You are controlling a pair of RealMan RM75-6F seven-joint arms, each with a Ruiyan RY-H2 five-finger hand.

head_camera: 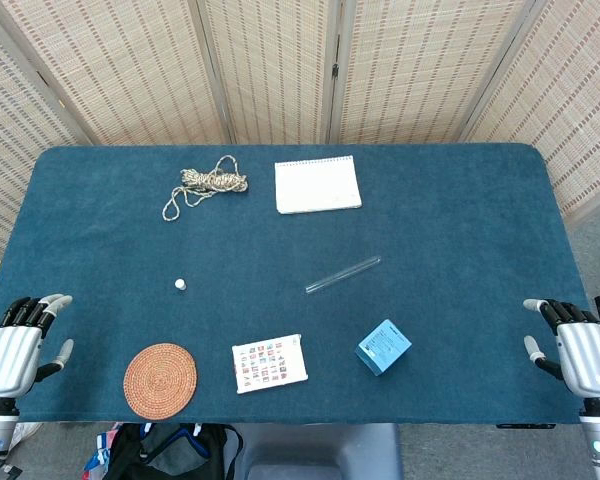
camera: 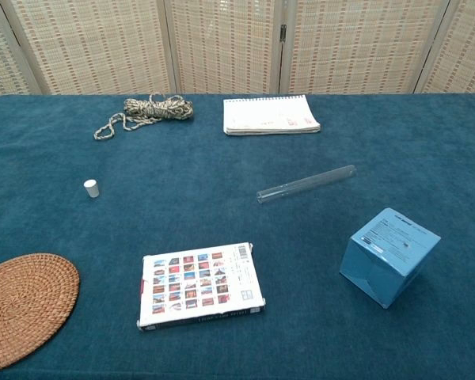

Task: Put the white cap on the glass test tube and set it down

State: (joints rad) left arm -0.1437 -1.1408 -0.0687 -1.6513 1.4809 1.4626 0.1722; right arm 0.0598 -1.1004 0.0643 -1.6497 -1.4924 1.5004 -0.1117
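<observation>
Your left hand (head_camera: 15,345) and right hand (head_camera: 578,345) sit at the near table (head_camera: 460,200) corners, fingers spread, holding nothing. Between them — mat (head_camera: 160,380), card box (head_camera: 269,363), blue box (head_camera: 383,346). Farther out, the cap (head_camera: 180,284) stands left, well apart from the tube (head_camera: 342,274) lying mid-table — rope (head_camera: 205,186) and notepad (head_camera: 317,184) beyond.

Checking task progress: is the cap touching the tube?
Apart. The chest view shows bare cloth between the cap and the tube.
</observation>
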